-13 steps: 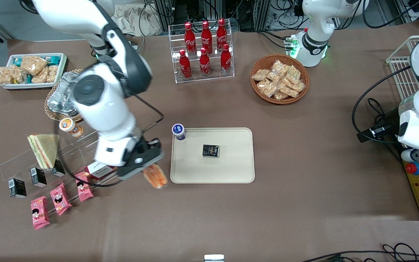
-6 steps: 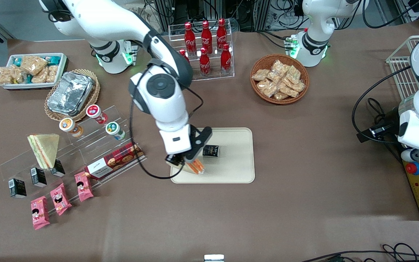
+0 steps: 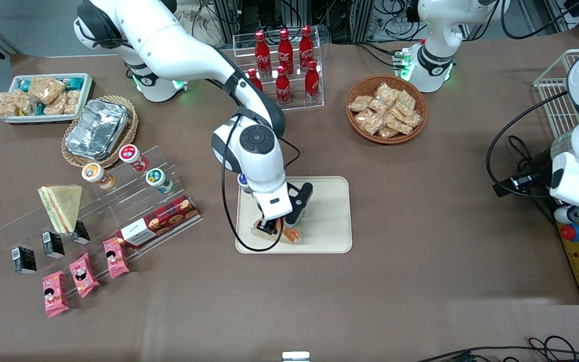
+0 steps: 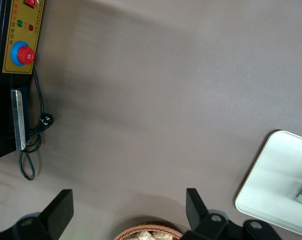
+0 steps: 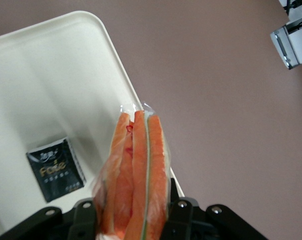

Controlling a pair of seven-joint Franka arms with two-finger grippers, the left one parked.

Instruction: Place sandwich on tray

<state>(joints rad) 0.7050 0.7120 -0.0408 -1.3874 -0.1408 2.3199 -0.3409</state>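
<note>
1. The sandwich (image 3: 289, 234) (image 5: 136, 175), a clear-wrapped triangle of pale bread with bright orange-red filling, stands on edge in the tool (image 3: 275, 227) (image 5: 133, 210), which grips it over the tray.
2. The tray (image 3: 329, 221) (image 5: 46, 80), cream-beige with rounded corners and a low rim, lies flat on the brown bench (image 3: 420, 201).

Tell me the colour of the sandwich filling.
Bright orange-red; the sandwich, held in the gripper over the tray, shows best in the right wrist view.

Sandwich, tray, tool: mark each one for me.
sandwich (image 5: 136, 175), right wrist view, orange filling edge.
tray (image 3: 329, 221), front view, bare floor.
tool (image 3: 274, 229), front view, midway between fingertips, shut on the sandwich over the tray.
</note>
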